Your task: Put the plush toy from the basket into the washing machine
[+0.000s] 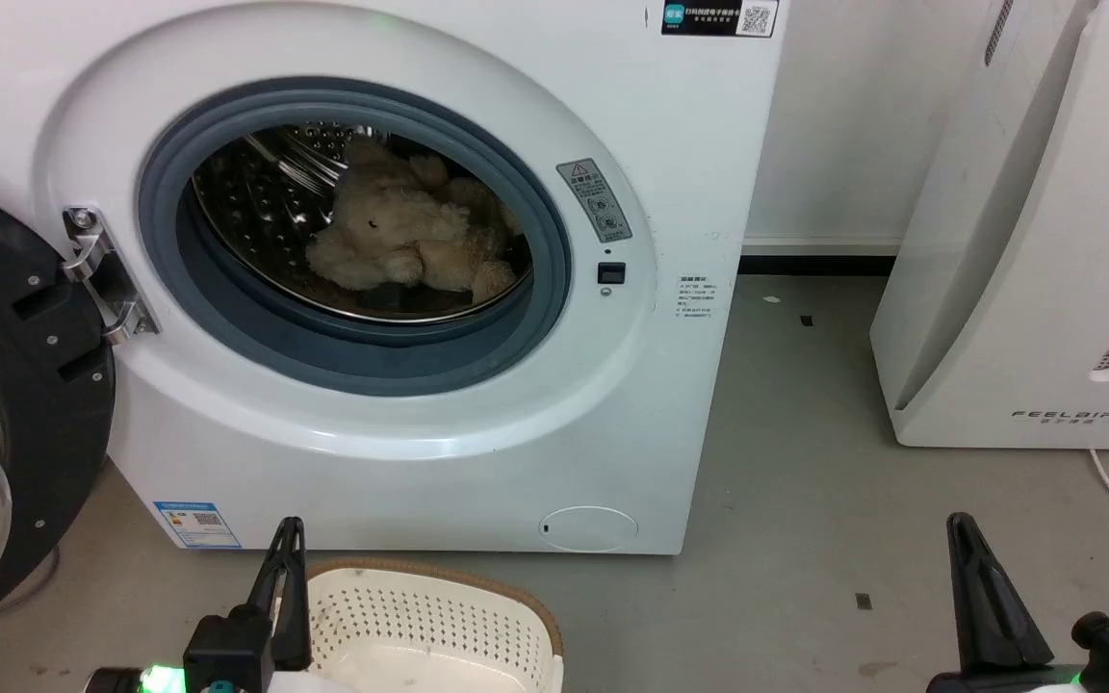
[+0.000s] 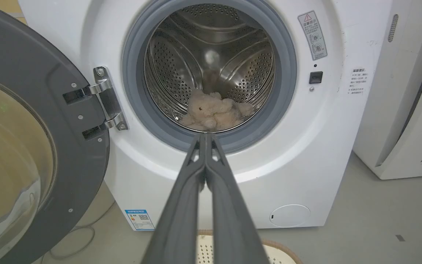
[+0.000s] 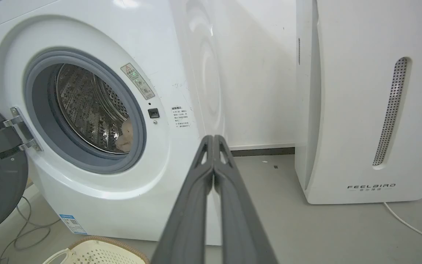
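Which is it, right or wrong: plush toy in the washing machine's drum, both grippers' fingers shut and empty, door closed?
Wrong on the door: the left wrist view shows it swung wide open. The rest holds: the plush toy lies in the drum of the washing machine, and the left gripper and right gripper are shut and empty.

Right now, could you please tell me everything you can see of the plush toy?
The plush toy is a shaggy cream-beige teddy bear with a small dark nose and soft, fluffy-looking fur. It lies slumped on the bottom of the perforated steel drum inside the washing machine, behind the grey gasket, face turned outward. Only the drum touches it.
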Robot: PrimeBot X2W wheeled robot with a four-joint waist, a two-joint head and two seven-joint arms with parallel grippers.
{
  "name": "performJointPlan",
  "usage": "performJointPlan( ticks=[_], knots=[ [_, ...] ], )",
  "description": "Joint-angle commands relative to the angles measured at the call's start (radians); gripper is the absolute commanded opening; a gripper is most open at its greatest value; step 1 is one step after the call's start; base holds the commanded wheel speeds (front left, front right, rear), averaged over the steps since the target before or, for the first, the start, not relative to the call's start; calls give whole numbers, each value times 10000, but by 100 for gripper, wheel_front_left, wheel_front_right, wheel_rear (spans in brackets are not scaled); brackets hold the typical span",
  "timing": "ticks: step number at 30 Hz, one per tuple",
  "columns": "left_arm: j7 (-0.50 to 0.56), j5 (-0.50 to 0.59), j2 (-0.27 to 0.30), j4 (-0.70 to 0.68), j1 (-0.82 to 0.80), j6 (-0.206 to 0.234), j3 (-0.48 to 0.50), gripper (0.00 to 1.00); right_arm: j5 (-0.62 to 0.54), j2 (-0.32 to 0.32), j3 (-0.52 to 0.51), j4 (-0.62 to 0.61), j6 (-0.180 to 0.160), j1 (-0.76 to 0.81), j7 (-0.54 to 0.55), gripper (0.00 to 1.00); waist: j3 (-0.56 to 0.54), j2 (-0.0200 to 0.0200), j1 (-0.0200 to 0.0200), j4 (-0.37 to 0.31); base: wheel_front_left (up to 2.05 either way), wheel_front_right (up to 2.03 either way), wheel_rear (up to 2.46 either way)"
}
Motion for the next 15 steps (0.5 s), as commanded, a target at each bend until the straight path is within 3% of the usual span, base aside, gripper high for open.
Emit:
performJointPlan(
  ticks=[1,15],
  knots=[
    [72,39,-54,-62,-99,-75,51,0,-86,-1,9,44,1,-151,87,0,8,-1,0,-4,0,0,0],
    [337,70,-139,-126,-186,-209,141,0,-341,-2,45,83,2,-309,353,0,56,-1,0,-30,0,0,0]
  ],
)
